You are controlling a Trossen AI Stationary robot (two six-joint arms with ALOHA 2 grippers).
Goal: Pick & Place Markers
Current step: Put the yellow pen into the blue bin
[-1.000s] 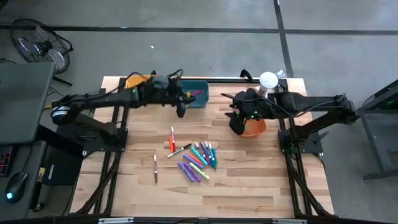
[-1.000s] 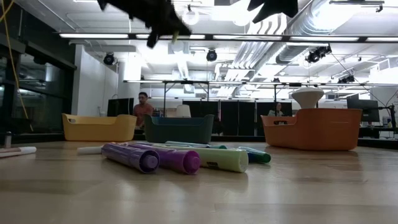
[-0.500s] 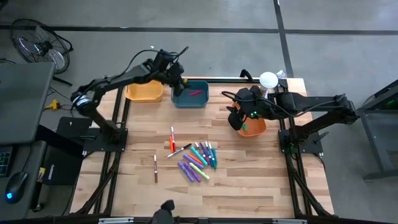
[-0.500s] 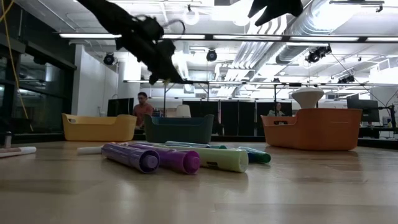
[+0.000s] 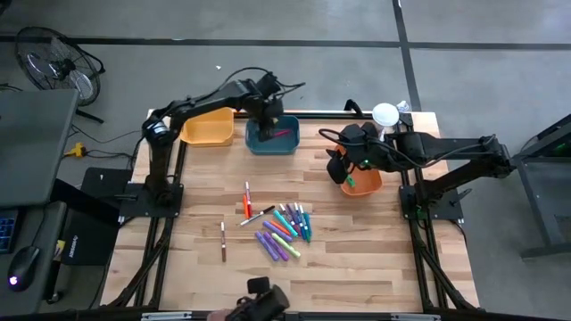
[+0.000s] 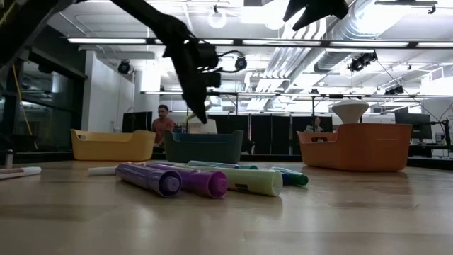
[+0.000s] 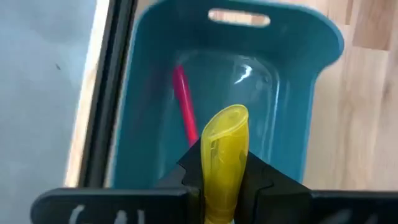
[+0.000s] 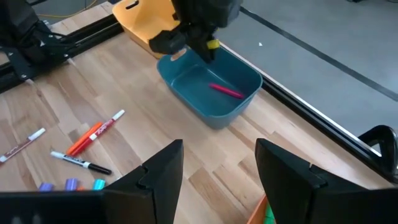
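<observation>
My left gripper (image 5: 270,119) hangs over the teal bin (image 5: 273,136), shut on a yellow marker (image 7: 224,146); the right wrist view shows it too (image 8: 208,43). One pink marker (image 7: 184,102) lies on the bin's floor. Several markers (image 5: 284,228) in purple, teal, green, orange and white lie flat mid-table, and a brown one (image 5: 223,241) lies apart to their left. My right gripper (image 8: 217,168) is open and waits above the orange bin (image 5: 366,183). My left gripper pinches the yellow marker between its two fingers, on the barrel (image 7: 221,174) behind its free end (image 7: 229,121). The fingers point down from above and the marker runs along them, sticking out past the tips. It is lifted clear, above the teal bin's inside.
A yellow bin (image 5: 207,127) stands left of the teal one at the far edge. The orange bin holds a green marker (image 8: 268,214), and a white knob-like object (image 5: 384,114) stands behind it. Bare wood lies near the table's near edge (image 5: 294,285).
My left gripper has moved with the yellow marker toward the far edge, over the teal bin. It has tipped to point downward and come lower.
</observation>
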